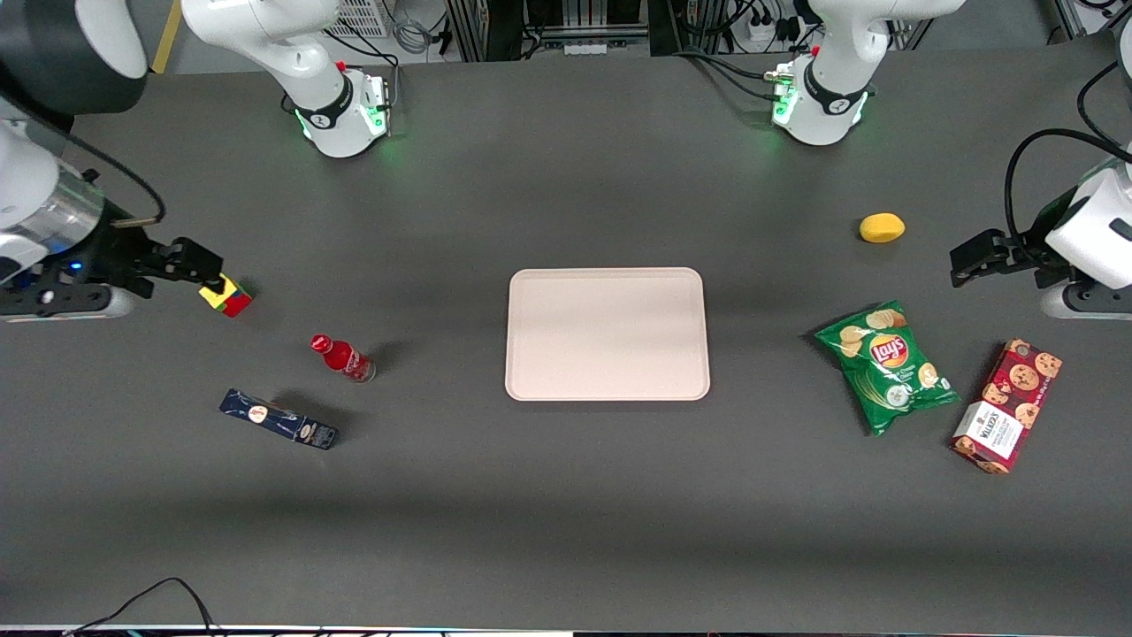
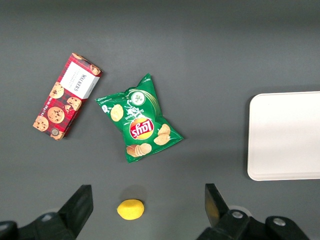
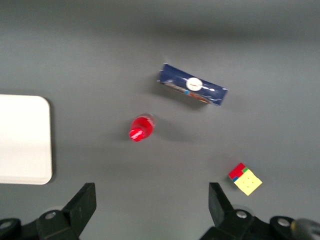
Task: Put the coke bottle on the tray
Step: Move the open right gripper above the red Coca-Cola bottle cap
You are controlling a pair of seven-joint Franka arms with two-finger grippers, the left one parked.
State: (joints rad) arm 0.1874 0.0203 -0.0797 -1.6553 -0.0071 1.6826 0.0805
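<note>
On the table, the coke bottle stands upright, well apart from the tray at the centre. Toward the working arm's end, the gripper hangs above the table just beside a colour cube, its fingers spread apart and holding nothing. A dark blue box lies nearer the front camera than the bottle.

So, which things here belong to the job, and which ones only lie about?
Job: coke bottle, tray, open gripper high above the table at the working arm's end.
Lying about: puzzle cube, dark blue box, lemon, chips bag, cookie box.
</note>
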